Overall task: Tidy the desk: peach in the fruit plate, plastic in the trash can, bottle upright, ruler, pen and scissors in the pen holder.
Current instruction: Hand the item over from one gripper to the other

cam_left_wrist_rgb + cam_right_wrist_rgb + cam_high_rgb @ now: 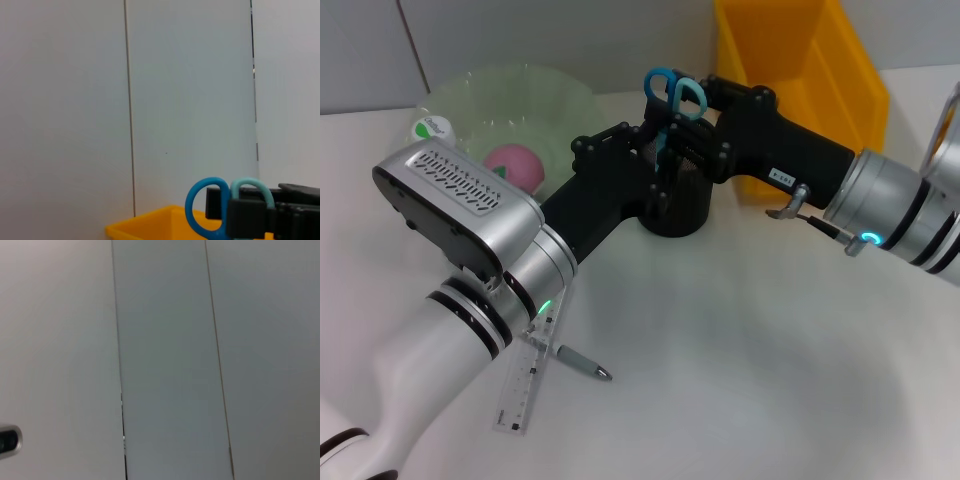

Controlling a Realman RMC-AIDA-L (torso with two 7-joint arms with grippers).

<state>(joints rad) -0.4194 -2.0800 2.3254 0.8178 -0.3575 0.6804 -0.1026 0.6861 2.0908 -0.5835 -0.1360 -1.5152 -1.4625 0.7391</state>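
1. White counter [750, 330] w/ pale wall panels behind; yellow plastic trash bin [800, 70] upper right of frame.
2. Both pincers meet over black cylindrical pen holder [675, 205], centre frame: left pincer at blue-handled scissors [675, 92], blades down in holder. Right pincer just beside; can't tell if either is clenched.
3. Done: pink peach [513, 165] in clear green fruit plate [550, 100], upper left.
4. Left: clear plastic ruler [527, 385] + grey pen [582, 364], flat on counter, lower left.
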